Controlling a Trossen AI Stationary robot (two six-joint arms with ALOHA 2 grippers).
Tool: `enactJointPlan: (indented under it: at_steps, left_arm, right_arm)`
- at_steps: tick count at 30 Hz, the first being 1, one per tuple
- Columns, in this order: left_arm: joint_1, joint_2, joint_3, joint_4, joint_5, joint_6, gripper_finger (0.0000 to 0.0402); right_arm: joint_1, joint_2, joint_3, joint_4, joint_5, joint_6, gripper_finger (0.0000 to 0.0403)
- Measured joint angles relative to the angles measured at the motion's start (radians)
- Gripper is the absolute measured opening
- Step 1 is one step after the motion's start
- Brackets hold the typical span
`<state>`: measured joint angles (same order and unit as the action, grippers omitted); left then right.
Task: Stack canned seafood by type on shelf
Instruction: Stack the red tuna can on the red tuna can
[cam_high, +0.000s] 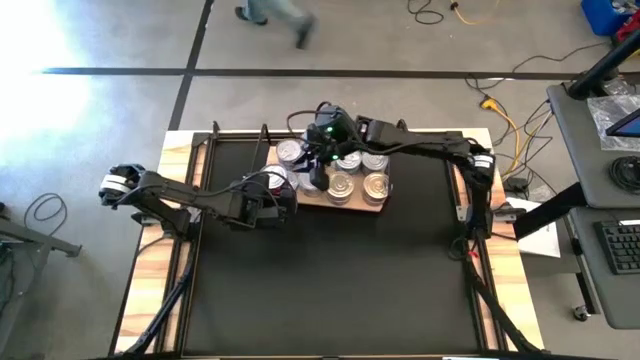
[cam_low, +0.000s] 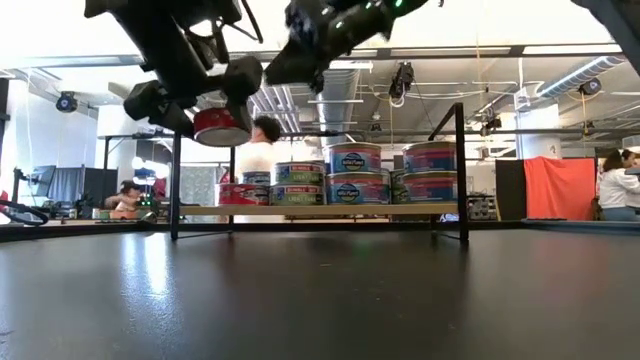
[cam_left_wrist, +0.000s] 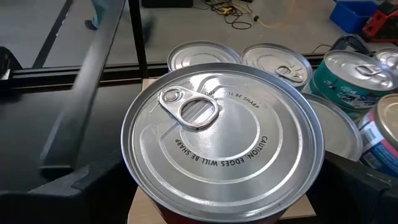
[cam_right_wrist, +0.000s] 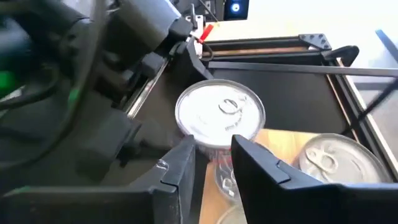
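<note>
The shelf (cam_high: 300, 198), a light-wood board on black frame ends (cam_low: 462, 170), carries several tins of canned seafood (cam_high: 345, 185), some stacked two high (cam_low: 355, 172). My left gripper (cam_high: 268, 200) reaches in from the table's left. It is shut on a red-sided tin with a silver pull-tab top (cam_left_wrist: 217, 130), held above the shelf's left end (cam_low: 222, 125). My right gripper (cam_right_wrist: 213, 165) hovers high over the shelf's middle (cam_high: 320, 165). Its fingers stand a narrow gap apart and hold nothing. They point toward the held tin (cam_right_wrist: 221, 112). My left gripper pinches the tin's round side wall (cam_low: 222, 130) between its two fingers (cam_left_wrist: 81, 180), one on each opposite side. The fingers come from the table's left, slanting down. The tin is lifted clear of the shelf and the other tins, top up and slightly tilted.
A black mat (cam_high: 330, 280) covers the table in front of the shelf, with room on it toward the near edge. Cables (cam_high: 500, 110) lie on the floor beyond the table. A person (cam_high: 275, 12) walks past at the far side, and people (cam_low: 612, 180) stand in the room behind.
</note>
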<state>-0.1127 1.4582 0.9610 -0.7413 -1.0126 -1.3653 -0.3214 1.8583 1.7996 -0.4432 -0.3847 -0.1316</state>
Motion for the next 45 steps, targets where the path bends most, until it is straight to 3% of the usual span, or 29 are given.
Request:
enactJointPlan:
  at_steps: [6,19,45]
  left_arm:
    - [0.036,0.002,-0.039,0.152,0.016,0.115,0.0367]
    - [0.086,0.076,-0.041,0.188,0.031,0.221,0.0373]
    - [0.172,0.225,-0.032,0.253,0.025,0.217,0.0385]
  right_arm:
    - [-0.006,0.095,0.013,0.071,-0.026,0.009,0.0069]
    - [-0.022,0.199,0.026,0.202,-0.048,-0.003,0.0020]
    - [-0.061,0.301,0.027,0.162,0.061,-0.160,0.0012]
